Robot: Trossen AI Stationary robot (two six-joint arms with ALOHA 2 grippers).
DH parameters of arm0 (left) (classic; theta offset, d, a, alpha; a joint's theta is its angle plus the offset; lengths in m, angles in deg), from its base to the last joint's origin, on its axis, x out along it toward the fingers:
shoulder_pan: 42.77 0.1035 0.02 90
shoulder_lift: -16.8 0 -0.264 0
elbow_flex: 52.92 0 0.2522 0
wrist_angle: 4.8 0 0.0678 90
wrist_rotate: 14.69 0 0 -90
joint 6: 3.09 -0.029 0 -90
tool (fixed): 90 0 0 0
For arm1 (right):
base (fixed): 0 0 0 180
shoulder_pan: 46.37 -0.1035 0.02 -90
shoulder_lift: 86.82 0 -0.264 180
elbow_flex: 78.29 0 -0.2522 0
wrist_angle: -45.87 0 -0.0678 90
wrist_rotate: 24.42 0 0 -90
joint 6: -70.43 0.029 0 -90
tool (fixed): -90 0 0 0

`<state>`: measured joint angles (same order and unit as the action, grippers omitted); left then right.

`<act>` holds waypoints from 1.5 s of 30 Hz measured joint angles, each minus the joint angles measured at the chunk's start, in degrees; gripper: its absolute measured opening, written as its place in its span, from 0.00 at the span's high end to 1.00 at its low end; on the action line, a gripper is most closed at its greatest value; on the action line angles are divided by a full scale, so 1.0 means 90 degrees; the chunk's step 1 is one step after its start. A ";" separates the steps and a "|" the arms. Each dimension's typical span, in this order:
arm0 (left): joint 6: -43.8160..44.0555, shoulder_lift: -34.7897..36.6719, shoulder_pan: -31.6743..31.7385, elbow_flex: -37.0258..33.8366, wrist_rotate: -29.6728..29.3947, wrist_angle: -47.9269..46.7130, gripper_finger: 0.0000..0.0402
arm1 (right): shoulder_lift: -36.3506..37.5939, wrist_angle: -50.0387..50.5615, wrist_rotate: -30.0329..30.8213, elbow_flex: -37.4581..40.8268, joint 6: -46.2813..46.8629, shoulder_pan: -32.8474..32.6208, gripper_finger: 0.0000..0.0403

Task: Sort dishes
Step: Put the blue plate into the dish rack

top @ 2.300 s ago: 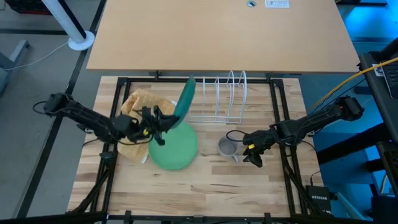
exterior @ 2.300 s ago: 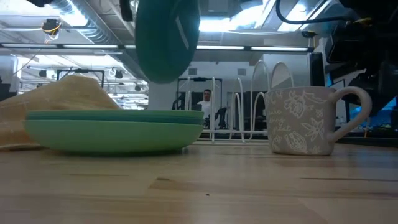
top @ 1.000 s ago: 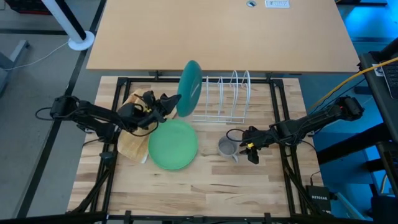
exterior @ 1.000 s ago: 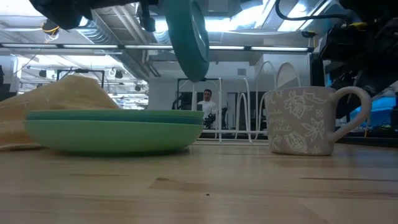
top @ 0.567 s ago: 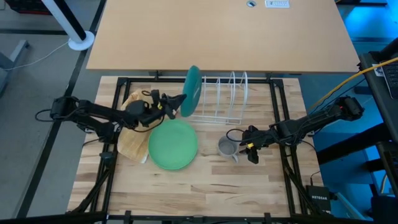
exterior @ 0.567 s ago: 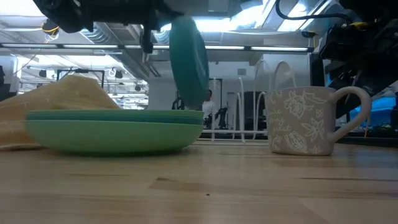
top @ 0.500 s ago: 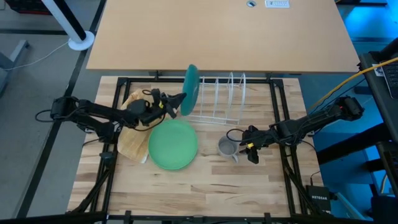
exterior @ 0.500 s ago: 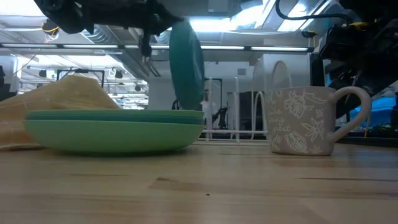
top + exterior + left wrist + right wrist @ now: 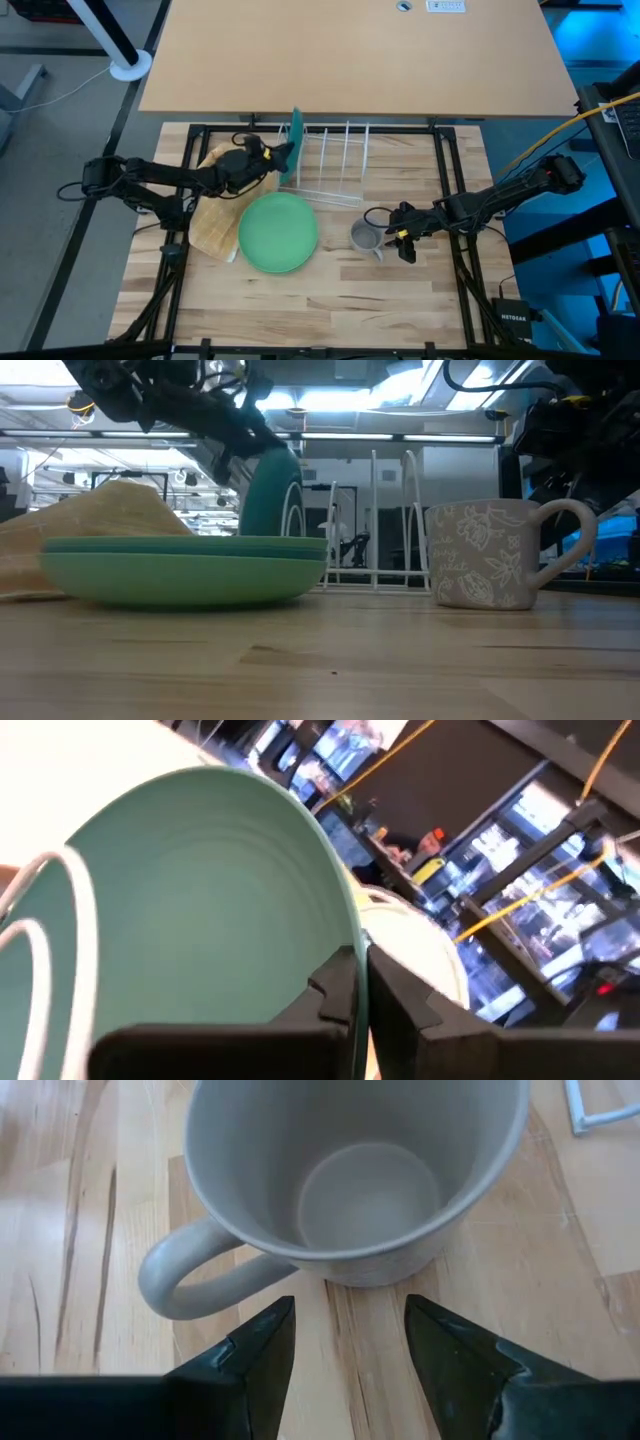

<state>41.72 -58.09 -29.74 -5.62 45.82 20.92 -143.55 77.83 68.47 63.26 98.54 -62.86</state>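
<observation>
Upright, teal plate pinched between left fingers.

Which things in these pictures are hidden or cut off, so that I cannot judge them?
- Plate stack, low view: seen edge-on, number of plates unclear.
- Teal plate foot in the wire rack: hidden behind the stack in the low view.
- Mug, right wrist view: outside pattern out of sight.
- Left gripper, high view: fingertips blocked by the plate.
</observation>
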 joint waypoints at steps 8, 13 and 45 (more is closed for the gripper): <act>0.0141 0.0005 0.0023 0.0000 0.0011 -0.0142 0.94 | 0.0000 0.0000 -0.0005 0.0000 0.0003 0.0000 0.52; -0.0410 0.0015 0.0021 0.0000 0.0015 -0.0177 0.85 | -0.0001 -0.0002 -0.0112 0.0000 0.0006 0.0000 0.52; -0.2864 0.0930 -0.0367 0.0000 0.1584 -0.0843 0.71 | 0.0000 -0.0032 0.0230 0.0000 0.0003 0.0000 0.52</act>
<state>15.95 -49.72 -33.05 -5.62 60.09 13.33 -143.55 77.54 70.55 63.26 98.57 -62.86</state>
